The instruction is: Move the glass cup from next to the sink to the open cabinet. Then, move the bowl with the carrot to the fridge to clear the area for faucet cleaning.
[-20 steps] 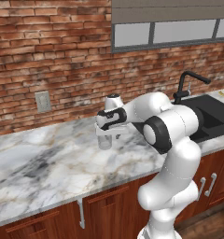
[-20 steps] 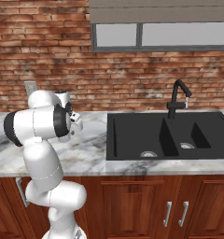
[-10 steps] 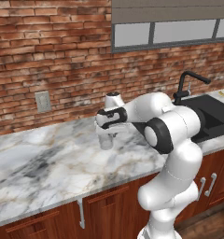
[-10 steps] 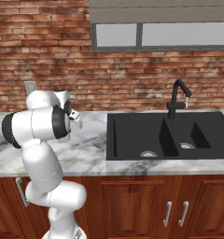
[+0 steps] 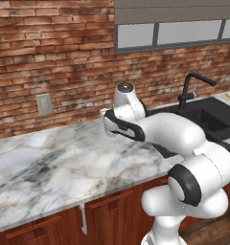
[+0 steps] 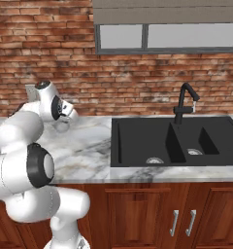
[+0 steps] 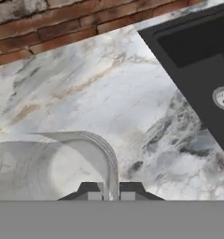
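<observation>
The first step is in hand: the gripper (image 7: pixel 111 196) has its two fingertips pinched together on the rim wall of the glass cup (image 7: pixel 53 165), so the clear tumbler is held by one side of its lip, the rest of it spreading away to the left in the hand view. In the left base view the cup (image 5: pixel 118 139) sits just under the hand, over the marble counter (image 5: pixel 50 162), nearer the brick wall than the counter's front edge; whether its base touches the stone or is just above it cannot be told. The sink (image 6: pixel 176 141) lies well apart toward the counter's right end, with the faucet (image 6: pixel 184 102) behind it at the back edge. The next move, by my judgement, calls for a straight lift clear of the counter before carrying the cup toward the open cabinet, keeping it upright since a rim pinch lets a glass swing. There is wide bare marble around the cup, and the brick wall behind limits backward room.
</observation>
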Available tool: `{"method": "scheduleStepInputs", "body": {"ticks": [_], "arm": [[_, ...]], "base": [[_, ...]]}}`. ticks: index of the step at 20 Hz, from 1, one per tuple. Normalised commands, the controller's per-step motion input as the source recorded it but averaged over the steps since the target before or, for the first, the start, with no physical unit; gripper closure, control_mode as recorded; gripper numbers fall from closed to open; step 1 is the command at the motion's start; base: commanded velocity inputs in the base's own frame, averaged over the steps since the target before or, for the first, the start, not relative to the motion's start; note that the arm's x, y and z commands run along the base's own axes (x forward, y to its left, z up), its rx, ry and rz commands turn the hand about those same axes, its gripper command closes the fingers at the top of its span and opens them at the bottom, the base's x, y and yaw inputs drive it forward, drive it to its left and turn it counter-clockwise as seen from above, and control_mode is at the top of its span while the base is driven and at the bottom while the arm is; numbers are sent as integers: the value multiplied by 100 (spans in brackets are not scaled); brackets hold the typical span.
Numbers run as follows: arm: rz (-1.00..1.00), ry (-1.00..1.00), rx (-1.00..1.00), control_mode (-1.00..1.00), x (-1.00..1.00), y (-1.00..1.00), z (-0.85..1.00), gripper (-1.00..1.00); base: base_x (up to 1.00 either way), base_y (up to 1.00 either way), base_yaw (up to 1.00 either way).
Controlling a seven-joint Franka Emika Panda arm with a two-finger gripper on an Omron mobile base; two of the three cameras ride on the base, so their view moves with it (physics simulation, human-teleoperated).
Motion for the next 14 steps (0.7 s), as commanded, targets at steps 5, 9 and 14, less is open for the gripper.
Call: {"method": "scheduleStepInputs", "body": {"ticks": [5, 9, 14], "arm": [[-7, -19, 3, 100, -34, -8, 40, 100], [0, 0, 0, 100, 0, 0, 0, 100], [0, 0, 0, 100, 0, 0, 0, 100]], "base": [[-49, -28, -23], [-40, -46, -65], [-27, -45, -72]]}}
